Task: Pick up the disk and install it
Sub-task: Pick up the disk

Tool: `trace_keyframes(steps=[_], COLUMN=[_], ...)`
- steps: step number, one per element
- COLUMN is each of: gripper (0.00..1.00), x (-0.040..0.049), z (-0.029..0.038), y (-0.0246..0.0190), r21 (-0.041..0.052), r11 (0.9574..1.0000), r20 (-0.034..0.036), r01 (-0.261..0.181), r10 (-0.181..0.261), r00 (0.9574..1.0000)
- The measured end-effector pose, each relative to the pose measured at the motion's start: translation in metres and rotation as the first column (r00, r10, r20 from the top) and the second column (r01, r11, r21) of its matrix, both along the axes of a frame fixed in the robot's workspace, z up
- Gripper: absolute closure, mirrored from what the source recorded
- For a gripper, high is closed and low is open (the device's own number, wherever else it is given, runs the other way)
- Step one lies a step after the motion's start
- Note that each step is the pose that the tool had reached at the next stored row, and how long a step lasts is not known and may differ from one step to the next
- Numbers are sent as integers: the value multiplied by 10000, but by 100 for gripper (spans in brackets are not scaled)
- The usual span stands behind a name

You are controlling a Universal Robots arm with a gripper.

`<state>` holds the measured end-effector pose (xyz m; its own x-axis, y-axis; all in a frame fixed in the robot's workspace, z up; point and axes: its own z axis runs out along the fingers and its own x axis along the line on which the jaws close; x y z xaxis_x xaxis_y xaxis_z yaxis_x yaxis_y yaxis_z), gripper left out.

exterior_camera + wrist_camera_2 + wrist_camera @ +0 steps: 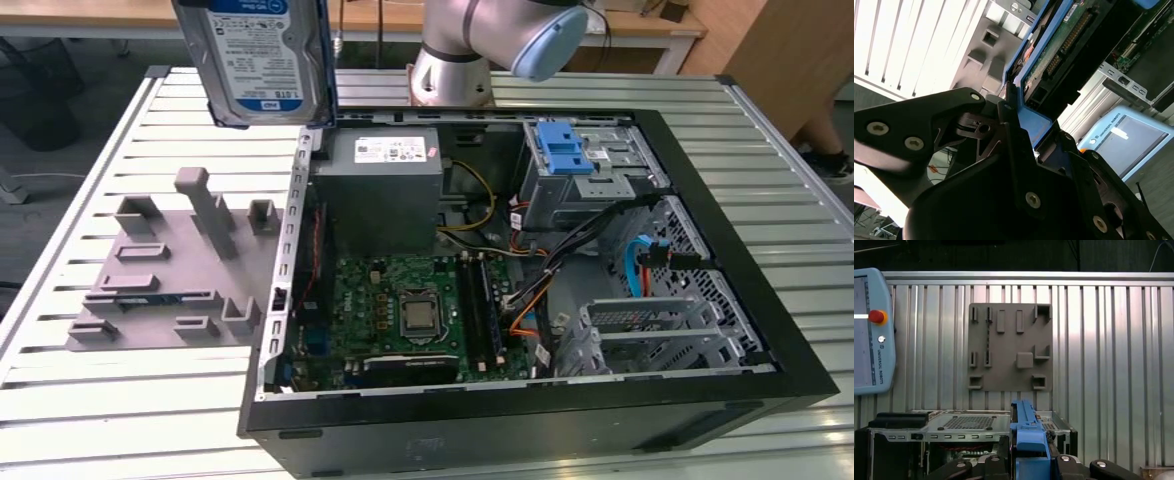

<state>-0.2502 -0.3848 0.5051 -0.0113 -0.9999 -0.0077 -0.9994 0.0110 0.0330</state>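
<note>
Pinching the disk [260, 55] by its blue side rails, the claw [1030, 464] has its black fingers pressed against the plastic in both wrist views. In the exterior view the disk hangs upright with its label toward the camera, raised clear of the slatted table [80, 400]. It sits toward the exterior view's left, outside the open computer case [694, 420] and well apart from the drive bay [587, 175].

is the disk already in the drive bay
No, the disk hangs upright in the air at the exterior view's left, well outside the case and its drive bay.
</note>
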Motion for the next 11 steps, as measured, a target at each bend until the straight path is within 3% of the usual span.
trace_keyframes(steps=[11], gripper=[64], x=[106], z=[0], y=[-16], r21=[0], r11=[10000], r20=[0], r01=[1], r10=[-1], r00=[10000])
